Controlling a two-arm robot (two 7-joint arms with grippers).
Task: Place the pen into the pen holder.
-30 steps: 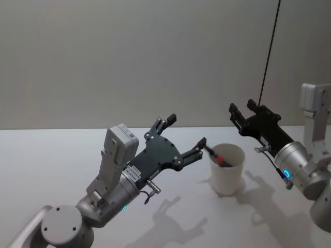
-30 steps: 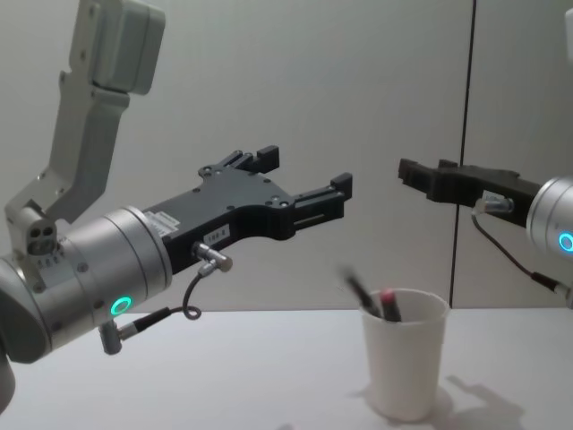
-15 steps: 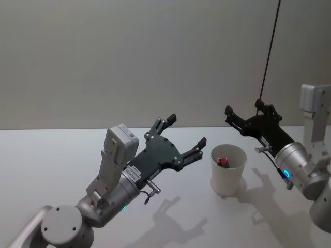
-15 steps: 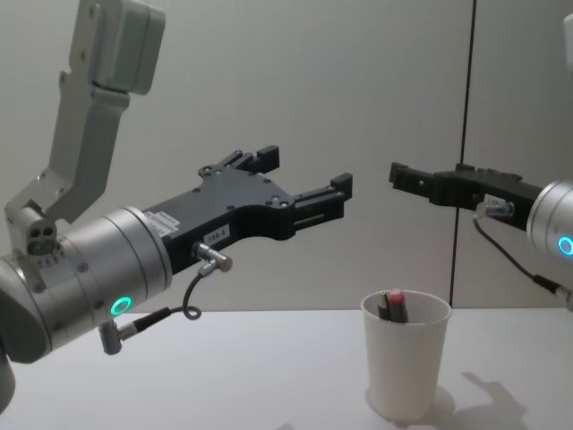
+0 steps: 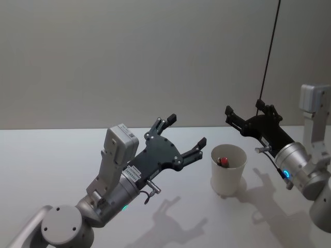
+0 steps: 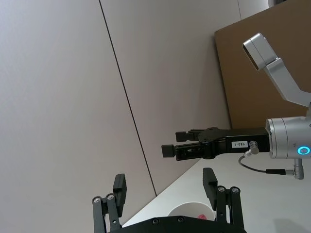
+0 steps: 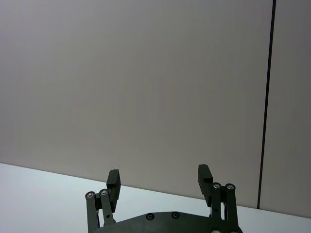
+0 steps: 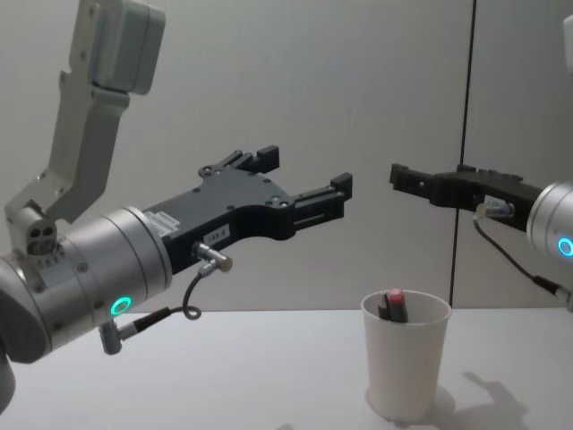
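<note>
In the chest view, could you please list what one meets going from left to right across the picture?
Left hand, open → white paper cup with the pen standing inside it → right hand, open.

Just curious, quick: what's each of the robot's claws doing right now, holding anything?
Left tool: open, holding nothing.
Right tool: open, holding nothing.
The pen stands in the pen holder.

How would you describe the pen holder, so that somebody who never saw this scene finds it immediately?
On the pale table, look right of the middle, below and between the two raised black grippers. There stands the pen holder, a plain white tapered paper cup, upright. A dark pen with a red end leans inside it.
</note>
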